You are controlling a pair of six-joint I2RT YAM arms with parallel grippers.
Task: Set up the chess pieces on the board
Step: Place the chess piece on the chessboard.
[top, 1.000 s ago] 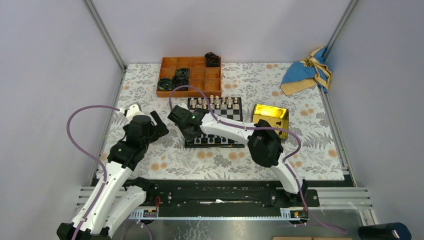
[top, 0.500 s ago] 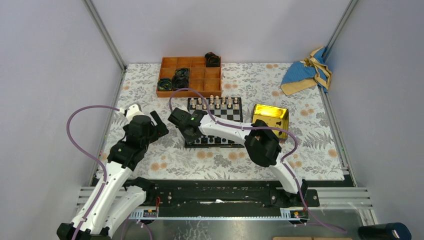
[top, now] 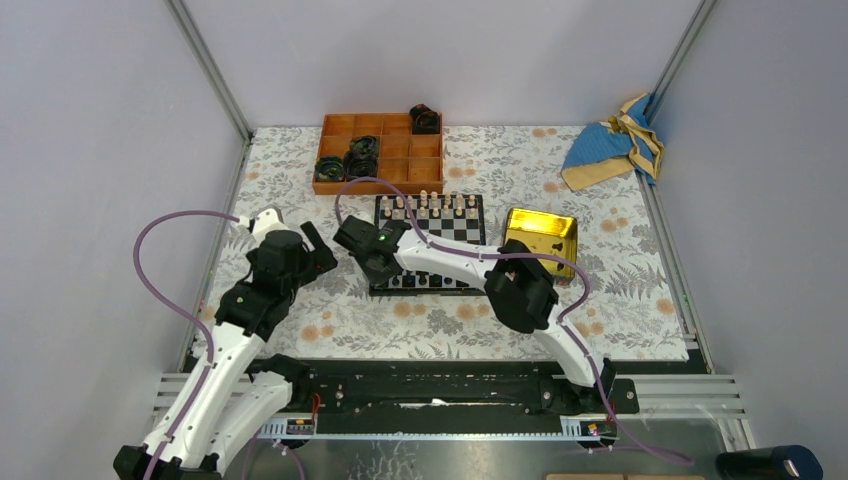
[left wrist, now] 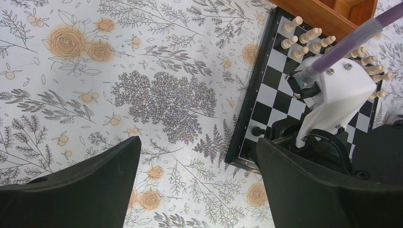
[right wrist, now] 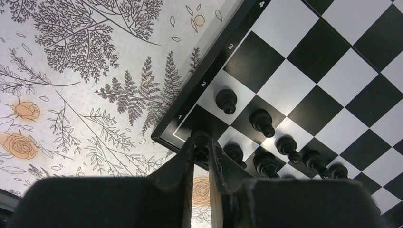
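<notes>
One board point(top: 462, 231) lay mid-tabletop. The right end effector point(right wrist: 203, 142) hung over its near left corner, clamped on one black chess piece point(right wrist: 201, 153). At least seven more chess pieces point(right wrist: 262, 122) stood in the two near rows. The left end effector point(left wrist: 197, 145) gaped wide apart, left of the board.

Floral-cloth table point(top: 620, 300) — board point(top: 465, 228), orange tray point(top: 400, 160), gold tin point(top: 540, 230), blue cloth point(top: 605, 145).
</notes>
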